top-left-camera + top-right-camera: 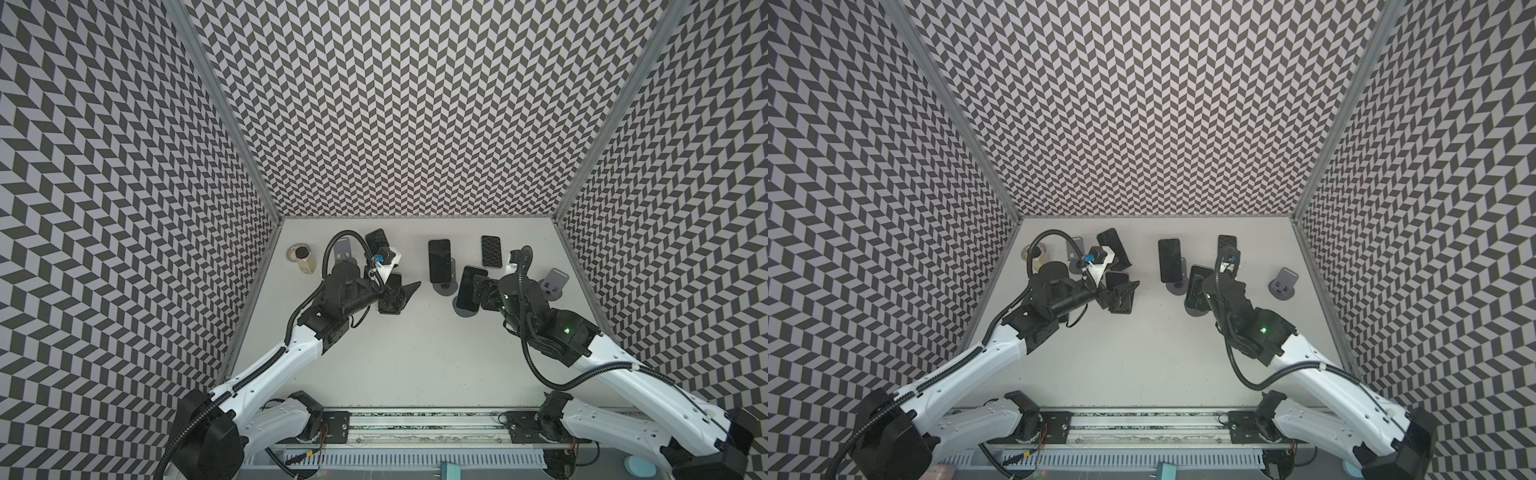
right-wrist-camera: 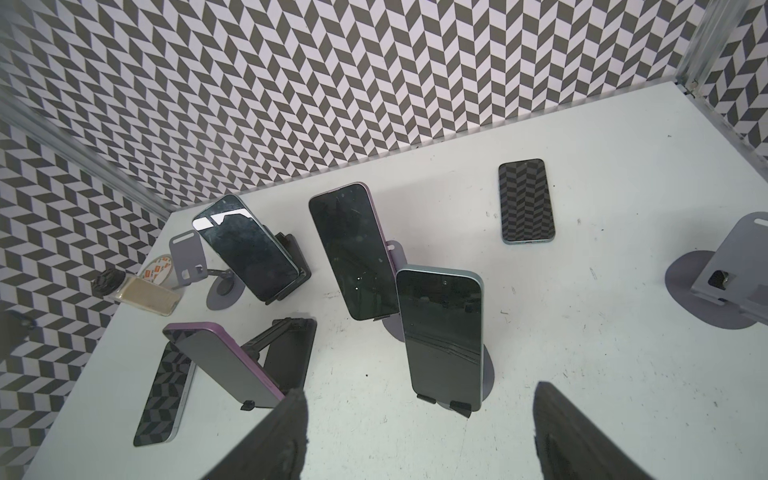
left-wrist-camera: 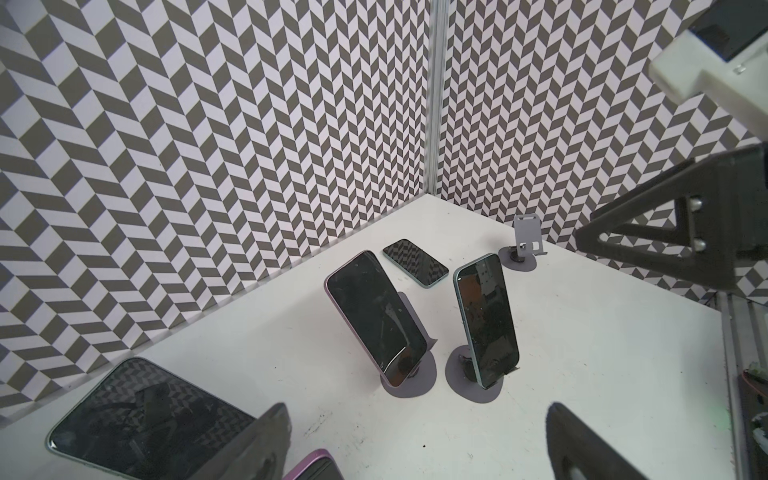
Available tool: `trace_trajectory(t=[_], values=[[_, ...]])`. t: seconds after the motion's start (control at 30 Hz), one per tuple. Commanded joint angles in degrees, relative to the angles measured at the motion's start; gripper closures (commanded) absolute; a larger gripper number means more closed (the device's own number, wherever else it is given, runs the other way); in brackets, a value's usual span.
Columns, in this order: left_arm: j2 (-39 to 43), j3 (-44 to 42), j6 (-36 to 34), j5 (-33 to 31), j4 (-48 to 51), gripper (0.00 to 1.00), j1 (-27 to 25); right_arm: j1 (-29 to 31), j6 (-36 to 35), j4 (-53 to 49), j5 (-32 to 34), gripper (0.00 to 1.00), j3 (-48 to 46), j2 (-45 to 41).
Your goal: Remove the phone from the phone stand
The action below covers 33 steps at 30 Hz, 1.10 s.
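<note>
1. Far left of the teal phone (image 2: 440, 336), a bottle (image 2: 141, 291) stands upright with an empty grey stand (image 2: 189, 257) just beside it.
2. Left of it, the left gripper (image 3: 417, 411) has its jaws spread wide and empty. It is near a purple phone (image 2: 224, 365) propped on a black stand.
3. Just behind-left, a purple-rimmed phone (image 2: 353, 249) leans on its own stand, close but apart.
4. The teal phone leans on its phone stand (image 2: 488, 365). The right gripper (image 2: 420, 388) is parted around its lower end, with gaps on both sides and gripping nothing.
5. Behind-right lies a flat phone (image 2: 525, 199), and further right is a bare stand (image 2: 731, 266). In front of the teal phone, the table (image 2: 582, 374) is open.
</note>
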<state>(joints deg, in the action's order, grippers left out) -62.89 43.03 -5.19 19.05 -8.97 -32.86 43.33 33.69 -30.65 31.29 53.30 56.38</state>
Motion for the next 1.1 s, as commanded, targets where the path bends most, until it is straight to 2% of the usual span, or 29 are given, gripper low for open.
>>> trace_trajectory(t=[0.0, 0.2, 0.47, 0.7, 1.07], values=[[0.3, -2.8, -7.1, 2.4, -5.6, 0.03, 0.1, -0.5, 1.5, 2.7, 0.2, 0.18, -0.7, 1.7], [2.5, -7.7, -11.7, 5.7, -9.0, 0.03, 0.1, -0.7, 3.6, 3.1, 0.6, 0.16, -0.8, 5.3], [3.2, -8.0, -12.9, 1.8, -5.7, 0.03, 0.2, -0.8, 5.0, 4.1, 1.3, 0.15, 0.1, 9.7], [3.8, -8.0, -15.0, 1.8, -4.1, 0.03, 0.3, -0.8, 6.2, 3.8, 2.4, 0.15, 1.6, 13.5], [3.3, -8.9, -15.2, 8.4, -5.6, 0.02, 0.3, -0.9, 8.4, 3.6, 4.6, 0.15, 3.2, 18.2]])
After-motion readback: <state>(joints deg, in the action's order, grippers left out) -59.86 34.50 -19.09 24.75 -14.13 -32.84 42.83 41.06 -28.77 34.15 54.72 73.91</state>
